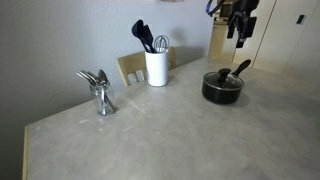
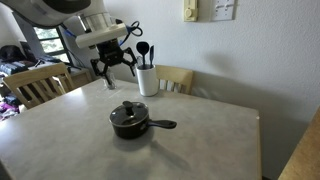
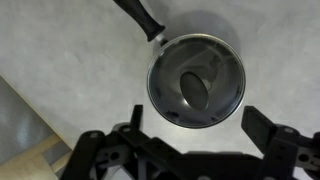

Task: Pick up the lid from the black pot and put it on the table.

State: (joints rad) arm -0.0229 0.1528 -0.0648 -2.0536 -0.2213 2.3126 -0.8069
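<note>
The black pot (image 1: 222,87) stands on the grey table (image 1: 150,140), its long handle angled up. The glass lid (image 1: 221,76) with a black knob sits on it. In an exterior view the pot (image 2: 129,122) and lid (image 2: 129,111) are near the table's middle (image 2: 200,140). My gripper (image 2: 113,68) hangs high above the table, well apart from the pot, and shows at the top in an exterior view (image 1: 240,30). In the wrist view the lid (image 3: 196,84) on the pot (image 3: 153,95) lies straight below the open, empty fingers (image 3: 198,135).
A white utensil holder (image 1: 156,67) with dark utensils stands at the table's far edge, also seen in an exterior view (image 2: 147,80). A glass jar of cutlery stands nearby. Wooden chairs (image 2: 40,82) sit at the table's sides.
</note>
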